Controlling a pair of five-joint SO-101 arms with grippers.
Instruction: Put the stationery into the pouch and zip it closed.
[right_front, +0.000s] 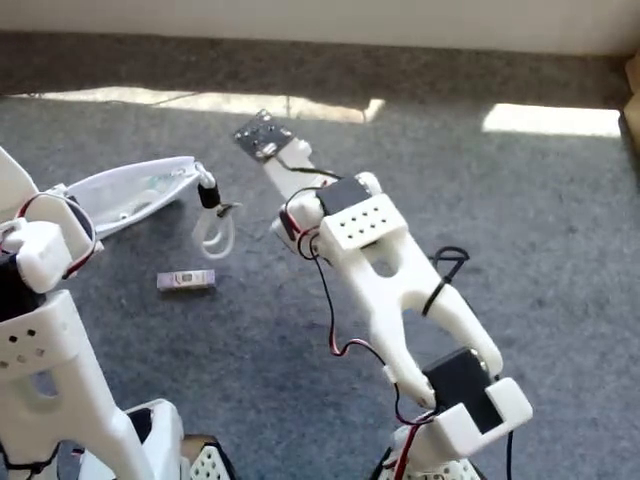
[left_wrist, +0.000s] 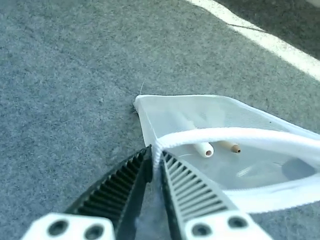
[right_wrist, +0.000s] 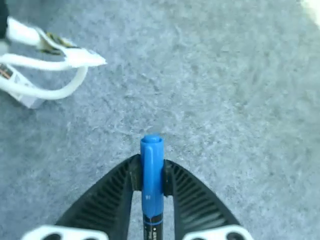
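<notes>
Loading step, I judged: my left pincer (left_wrist: 156, 159) pinched the pouch (left_wrist: 220, 120) by its rim over the grey carpet; my right pincer (right_wrist: 151, 169) gripped a blue marker (right_wrist: 151, 152), due next for the open mouth.

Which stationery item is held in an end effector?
The blue marker, clamped in the right end effector. The eraser lies loose on the carpet, and two pens lie inside the pouch.

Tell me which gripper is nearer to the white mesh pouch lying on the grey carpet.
Left. The left gripper is clamped on the rim of the white mesh pouch. The right gripper holds a blue marker pen apart from it, over the grey carpet.
</notes>
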